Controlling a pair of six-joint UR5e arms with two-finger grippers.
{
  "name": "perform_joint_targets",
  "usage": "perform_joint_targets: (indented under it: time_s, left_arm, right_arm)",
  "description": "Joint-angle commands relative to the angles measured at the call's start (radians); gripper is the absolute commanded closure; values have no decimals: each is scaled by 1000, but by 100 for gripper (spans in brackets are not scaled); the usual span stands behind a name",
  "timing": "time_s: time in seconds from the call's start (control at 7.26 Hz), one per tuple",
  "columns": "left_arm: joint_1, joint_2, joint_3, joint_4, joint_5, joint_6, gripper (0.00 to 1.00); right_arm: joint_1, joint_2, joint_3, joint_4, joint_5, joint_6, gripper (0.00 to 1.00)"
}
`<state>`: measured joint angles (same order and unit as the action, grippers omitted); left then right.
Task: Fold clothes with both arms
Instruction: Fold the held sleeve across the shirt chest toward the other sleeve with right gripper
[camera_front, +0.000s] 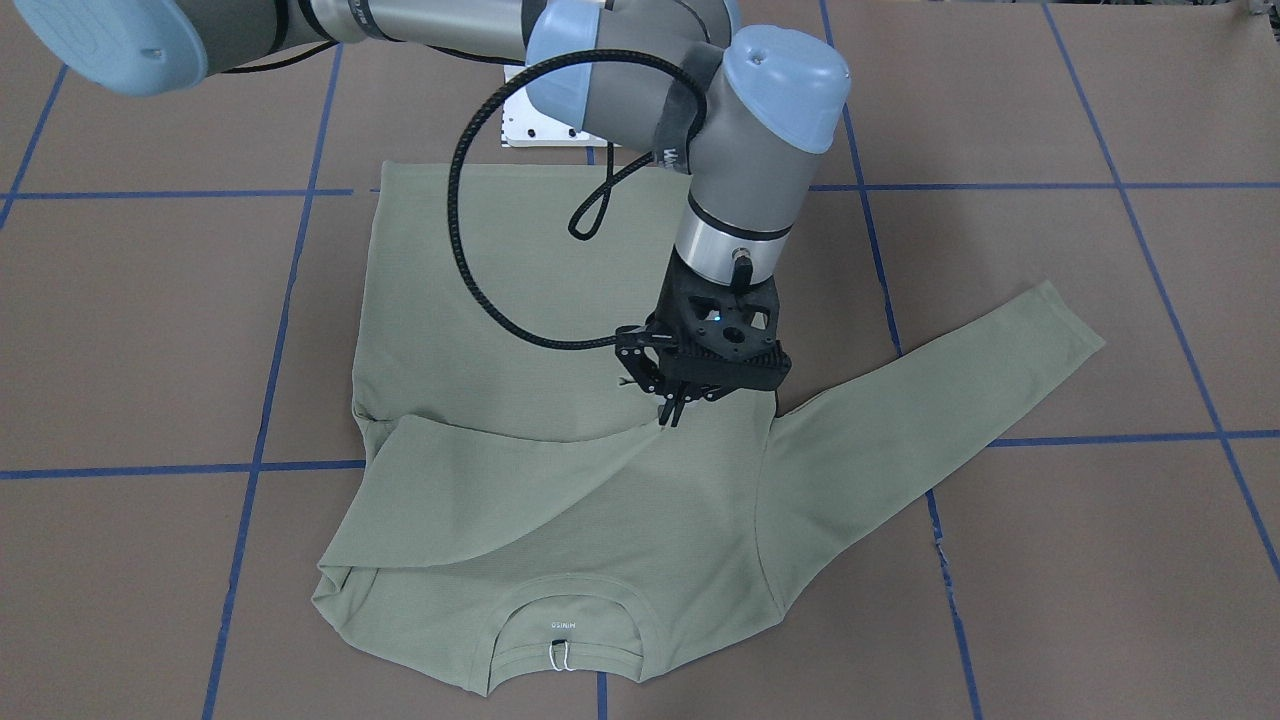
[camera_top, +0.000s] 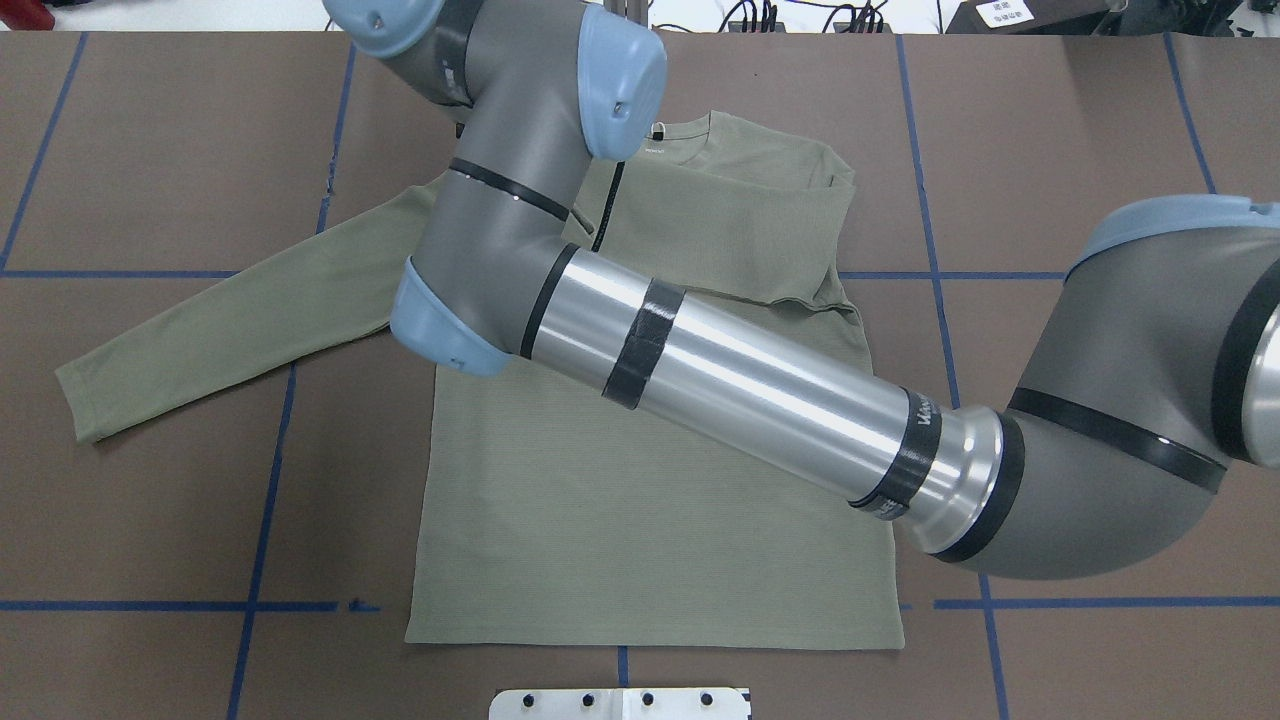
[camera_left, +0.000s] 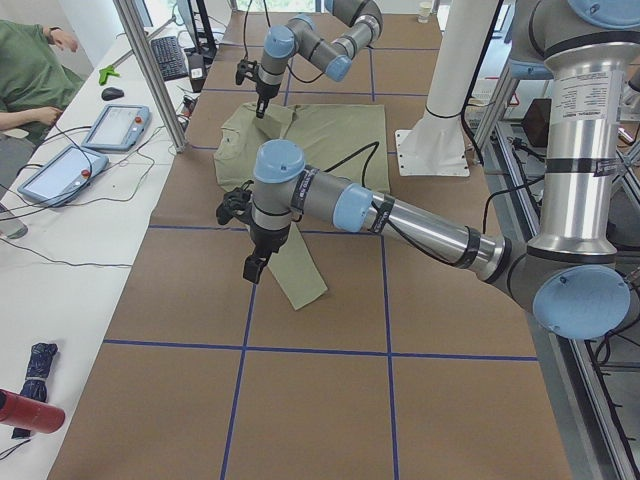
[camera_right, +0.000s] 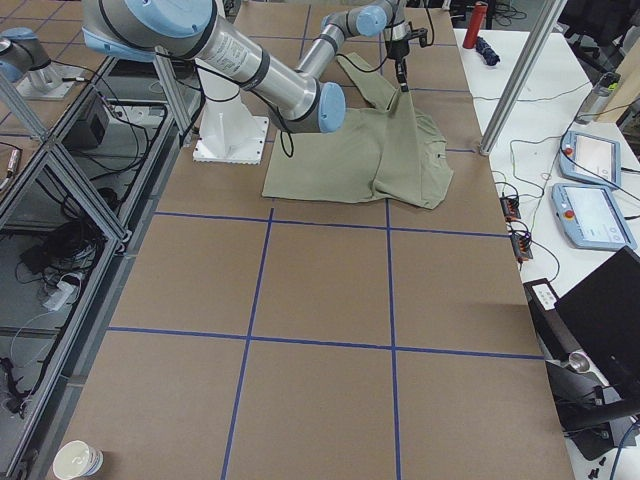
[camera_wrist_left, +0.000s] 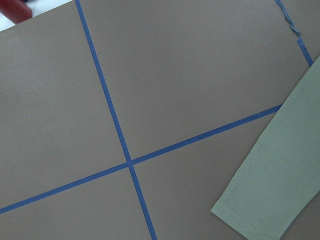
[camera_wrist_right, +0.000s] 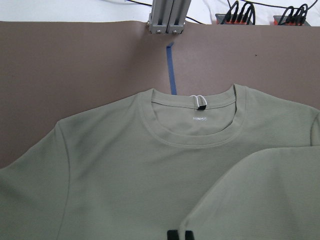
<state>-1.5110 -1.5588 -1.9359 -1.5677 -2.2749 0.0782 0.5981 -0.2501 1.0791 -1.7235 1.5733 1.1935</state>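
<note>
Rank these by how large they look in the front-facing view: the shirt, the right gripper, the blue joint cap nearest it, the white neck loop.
1. shirt
2-3. blue joint cap and right gripper: about alike, and the cap seems nearer the camera, so unranked
4. white neck loop

Overhead, the silver-and-grey right arm (camera_top: 750, 390) hides the right gripper (camera_front: 672, 412) and the middle of the pale sage-green long-sleeved knit shirt (camera_top: 650, 540). The left gripper (camera_left: 252, 271) shows only small and side-on; its jaws are unreadable.
</note>
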Motion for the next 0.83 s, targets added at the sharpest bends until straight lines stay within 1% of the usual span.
perform_joint_targets:
  time_s: [0.0,0.14,0.28,0.41,0.55,0.69]
  left_arm:
    - [0,0,-1,0,0,0,0]
    - [0,0,-1,0,0,0,0]
    - [0,0,-3,0,-2,0,0]
    - [0,0,3,0,-15,0,0]
    - [0,0,3,-2,-15,0,0]
    - [0,0,2,0,-15,0,0]
  right_arm:
    - [-47,55,-72,70,-48,35,100]
    - [-50,78,-114,105,-52,38,100]
    - [-58,78,-142,151,-65,82,100]
    - [-63,78,-169,200,-84,96,92]
    - [-63,80,-177,217,-88,97,61]
    - [-66,80,-185,219,-94,97,39]
